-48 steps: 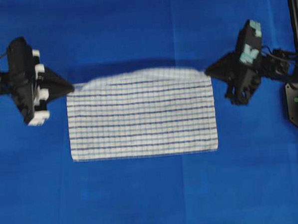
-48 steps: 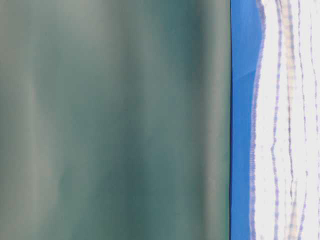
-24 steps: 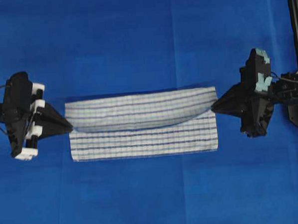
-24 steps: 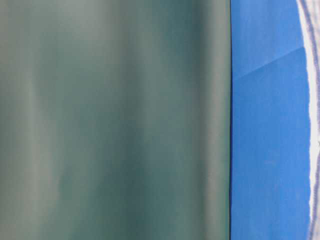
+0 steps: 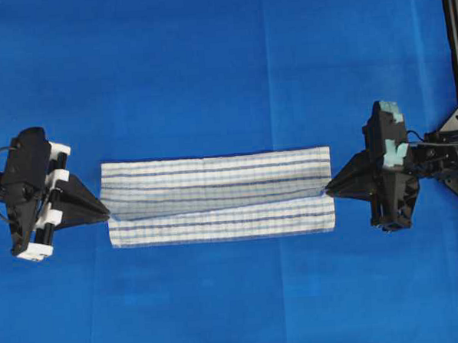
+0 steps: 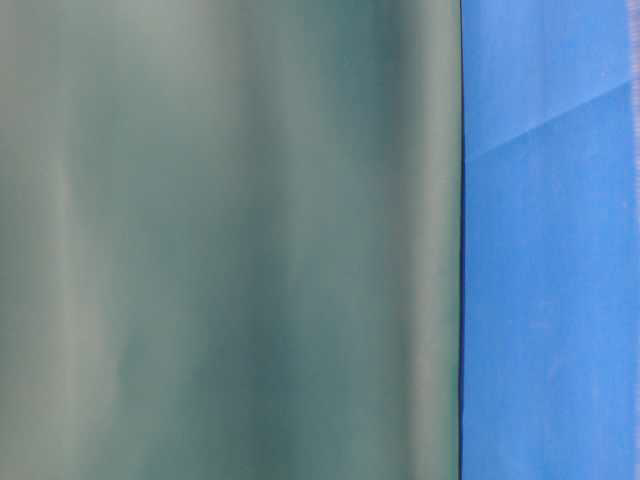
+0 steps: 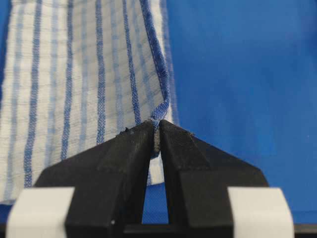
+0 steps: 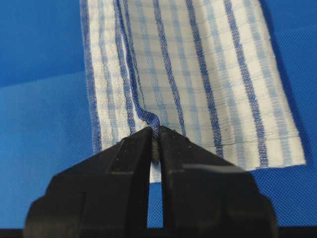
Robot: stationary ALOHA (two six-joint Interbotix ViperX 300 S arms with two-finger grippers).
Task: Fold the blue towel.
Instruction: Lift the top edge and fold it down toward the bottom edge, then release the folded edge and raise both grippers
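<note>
Towel: the white woven rectangular towel with thin blue stripes is laid across the middle of the plain blue table covering, between the 2 arms.
Change: over the last second the far edge has been carried toward the near edge; the lifted layer now covers most of the lower one, and only a narrow strip is left exposed.
Meaning: the 1st fold is judged nearly complete; laying down and release remain.
Left gripper: pressed together, pinching the towel's hemmed corner.
Right gripper: pressed together on the opposite hemmed corner.
Hidden: the table-level view shows mostly a blurred grey-green surface and blue covering; only a thin sliver of the towel's edge is visible there now. The lower layer is mostly covered.
</note>
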